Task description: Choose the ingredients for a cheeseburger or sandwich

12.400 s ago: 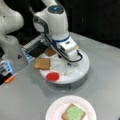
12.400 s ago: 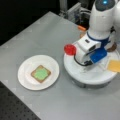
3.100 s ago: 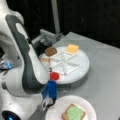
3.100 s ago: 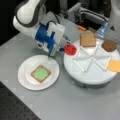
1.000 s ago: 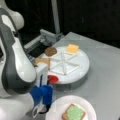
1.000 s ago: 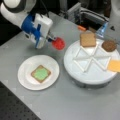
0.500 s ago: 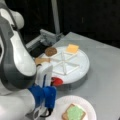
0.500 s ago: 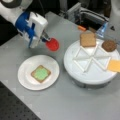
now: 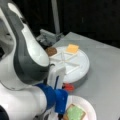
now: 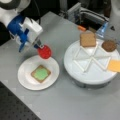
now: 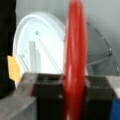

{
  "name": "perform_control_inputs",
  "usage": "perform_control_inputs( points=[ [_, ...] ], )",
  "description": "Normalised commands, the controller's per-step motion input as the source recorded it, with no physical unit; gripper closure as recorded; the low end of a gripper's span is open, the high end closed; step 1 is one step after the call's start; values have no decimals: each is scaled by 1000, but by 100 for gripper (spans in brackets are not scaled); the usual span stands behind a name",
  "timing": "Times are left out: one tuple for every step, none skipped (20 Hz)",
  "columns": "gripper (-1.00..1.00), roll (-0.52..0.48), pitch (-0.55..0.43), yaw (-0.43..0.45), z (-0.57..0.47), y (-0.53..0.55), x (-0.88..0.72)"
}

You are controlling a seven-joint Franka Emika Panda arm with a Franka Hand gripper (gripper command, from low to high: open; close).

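1. Tabletop (image 10: pixel 75 105): grey, carries everything in both front views.
2. Arm (image 9: pixel 22 65): white and grey, fills a front view's left; blue wrist section leads to the gripper.
3. Divided tray (image 10: pixel 87 75): round, white, with wedge compartments, on a front view's right. Holds a brown toast square (image 10: pixel 88 39) at its top edge, a dark brown round patty (image 10: pixel 109 45) to the right of that, and an orange cheese square (image 10: pixel 114 65) on the right rim. The three pieces lie apart, each at the tray's rim.
4. White round plate (image 10: pixel 25 75): on a front view's left, beside the tray, not touching it. Also seen at (image 9: pixel 87 105).
5. Sandwich so far (image 10: pixel 40 73): toast square with green lettuce on top, lying flat near the plate's middle.
6. Gripper (image 10: pixel 39 46): above the plate's upper rim, pinching a red tomato slice (image 10: pixel 45 52). Wrist view shows the slice (image 11: pixel 75 62) edge-on, upright, clamped between the dark fingers (image 11: pixel 47 100).
7. Tomato slice hangs clear of the plate, up and right of the lettuce-topped toast, not touching it.
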Motion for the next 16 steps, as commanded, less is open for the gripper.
perform_control_inputs(
  points=[
    [100,56,138,17,-184,-274,508],
    [100,68,139,21,-176,-273,477],
    [100,76,138,24,-155,-275,457],
    [100,87,137,22,-125,-274,448],
    [100,95,136,28,-84,-260,433],
    [100,96,141,30,-54,-258,425],
    [100,88,141,30,-33,-268,424],
    [100,87,133,22,-23,-280,418],
    [100,83,122,7,-32,-288,415],
    [100,71,100,-12,-62,-292,401],
    [100,41,54,-53,-94,-300,389],
    [100,14,41,-69,-120,-314,371],
    [100,15,40,-64,-129,-312,354],
    [100,8,51,-56,-135,-323,332],
    [100,5,64,-39,-142,-343,313],
    [100,12,63,-21,-155,-354,293]
  ],
)
